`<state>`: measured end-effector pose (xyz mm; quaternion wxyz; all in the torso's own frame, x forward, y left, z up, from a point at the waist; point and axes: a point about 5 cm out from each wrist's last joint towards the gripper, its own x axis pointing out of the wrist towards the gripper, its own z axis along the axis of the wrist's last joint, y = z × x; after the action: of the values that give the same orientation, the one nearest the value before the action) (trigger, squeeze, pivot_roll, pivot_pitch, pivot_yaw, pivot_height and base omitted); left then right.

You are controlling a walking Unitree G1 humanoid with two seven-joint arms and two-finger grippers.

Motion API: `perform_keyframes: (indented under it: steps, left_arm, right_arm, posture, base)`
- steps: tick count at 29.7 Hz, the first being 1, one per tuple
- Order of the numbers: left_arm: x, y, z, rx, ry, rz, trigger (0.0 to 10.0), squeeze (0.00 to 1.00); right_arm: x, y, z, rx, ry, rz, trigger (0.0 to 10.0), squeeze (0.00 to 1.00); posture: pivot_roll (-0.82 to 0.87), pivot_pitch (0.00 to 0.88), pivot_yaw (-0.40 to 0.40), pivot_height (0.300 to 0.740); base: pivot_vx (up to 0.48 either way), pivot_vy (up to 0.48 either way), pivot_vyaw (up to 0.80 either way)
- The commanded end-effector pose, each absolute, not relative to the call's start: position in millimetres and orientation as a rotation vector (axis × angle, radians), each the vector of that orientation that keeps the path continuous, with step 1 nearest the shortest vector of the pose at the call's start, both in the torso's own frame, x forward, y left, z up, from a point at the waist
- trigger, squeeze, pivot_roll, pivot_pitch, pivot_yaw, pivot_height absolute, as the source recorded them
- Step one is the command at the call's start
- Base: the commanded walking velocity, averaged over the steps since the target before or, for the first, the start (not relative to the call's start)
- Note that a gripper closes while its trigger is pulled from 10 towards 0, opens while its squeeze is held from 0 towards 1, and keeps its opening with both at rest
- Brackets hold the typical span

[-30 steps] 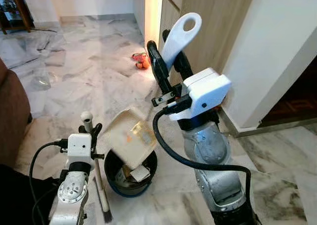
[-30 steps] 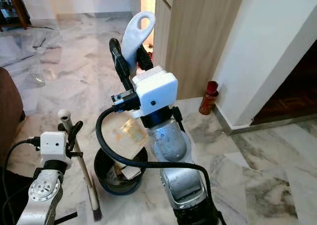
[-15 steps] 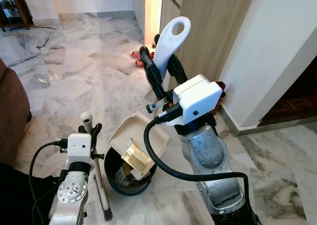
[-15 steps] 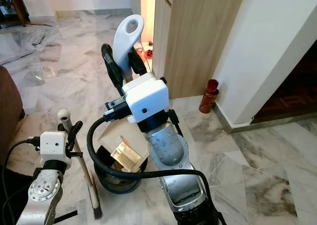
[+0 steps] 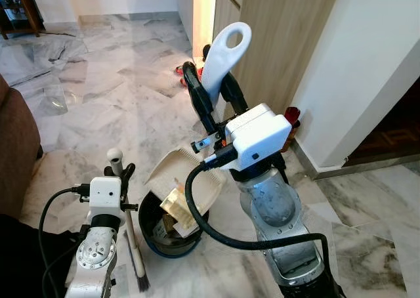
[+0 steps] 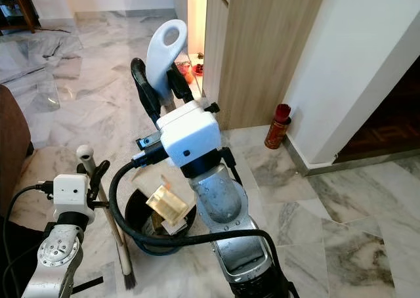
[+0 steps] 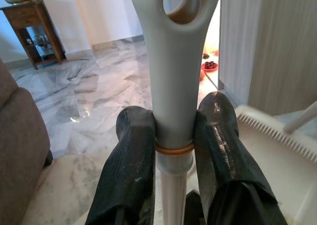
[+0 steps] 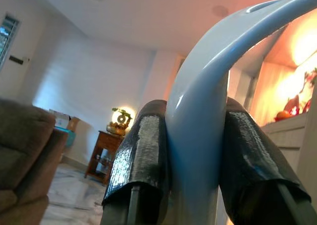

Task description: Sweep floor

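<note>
My right gripper [image 5: 213,81] is shut on the white loop-ended handle [image 5: 223,55] of a cream dustpan [image 5: 172,170]. The pan tilts steeply over a black bin [image 5: 164,251] on the marble floor. A yellowish piece of rubbish [image 5: 177,206] lies at the pan's lower lip, over the bin's mouth. To the bin's left, my left gripper [image 5: 121,173] is shut on the pale handle [image 5: 115,156] of a brush, whose dark bristles [image 5: 140,281] rest on the floor. The left wrist view has both fingers [image 7: 131,160] pressed against that handle [image 7: 173,86].
A wooden cabinet [image 5: 282,35] and a white wall [image 5: 354,68] stand close on the right, with a red bottle [image 6: 277,126] at the corner. A brown sofa [image 5: 16,147] is at the left. Red things [image 5: 180,69] lie on the floor further ahead.
My right gripper has tipped the dustpan steeper and shifted it slightly left. The yellowish rubbish has slid down the pan to the bin's mouth. The left arm and brush have stayed put.
</note>
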<state>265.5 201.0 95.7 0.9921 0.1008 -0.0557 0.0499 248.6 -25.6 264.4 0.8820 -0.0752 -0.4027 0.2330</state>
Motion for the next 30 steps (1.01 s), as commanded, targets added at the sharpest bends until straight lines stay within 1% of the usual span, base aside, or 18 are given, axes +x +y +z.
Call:
perform_keyframes:
  steps: [1,10,20,30]
  left_arm:
    - [266.0,200.0,103.1,0.216,-0.142,0.094,10.0,0.00]
    - [266.2,198.6,102.8,0.216,-0.144,0.085,10.0,0.00]
    - [266.3,196.3,101.5,0.217,-0.137,0.071,10.0,0.00]
    - [266.8,196.2,101.4,0.217,-0.136,0.072,10.0,0.00]
  right_arm:
    - [239.1,-25.5,275.2,-0.152,-0.928,0.485,10.0,0.00]
    - [234.6,-20.8,274.6,-0.215,-0.974,0.488,10.0,0.00]
    - [233.2,-17.9,270.6,-0.190,-0.953,0.509,10.0,0.00]
    - [237.0,-21.4,271.4,-0.204,-0.955,0.472,10.0,0.00]
  posture:
    - [0.18,0.089,-0.053,0.740]
    - [0.17,0.075,-0.049,0.740]
    - [0.17,0.066,-0.045,0.740]
    - [0.17,0.066,-0.048,0.740]
  base:
    - [0.000,0.000,0.00]
    - [0.000,0.000,0.00]
    - [0.000,0.000,0.00]
    - [0.000,0.000,0.00]
